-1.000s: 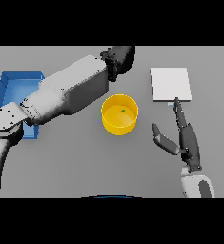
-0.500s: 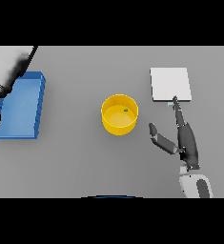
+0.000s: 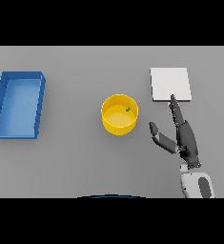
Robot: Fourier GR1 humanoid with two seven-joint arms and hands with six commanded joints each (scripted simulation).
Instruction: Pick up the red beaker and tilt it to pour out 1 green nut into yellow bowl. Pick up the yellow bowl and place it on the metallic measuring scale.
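Right of the yellow bowl (image 3: 119, 116) holding a green nut (image 3: 127, 109), the right hand (image 3: 186, 138) lies open, empty

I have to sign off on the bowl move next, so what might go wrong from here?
The right hand is open beside the yellow bowl, not yet on it; a loose or off-centre grasp may tip it and spill the green nut. The scale is a small pad, so the bowl might land over an edge. The fingertips overlap that pad and may nudge it.

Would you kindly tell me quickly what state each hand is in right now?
Left hand: not in view.
Right hand: open, fingers straight, holding nothing, right of the yellow bowl.
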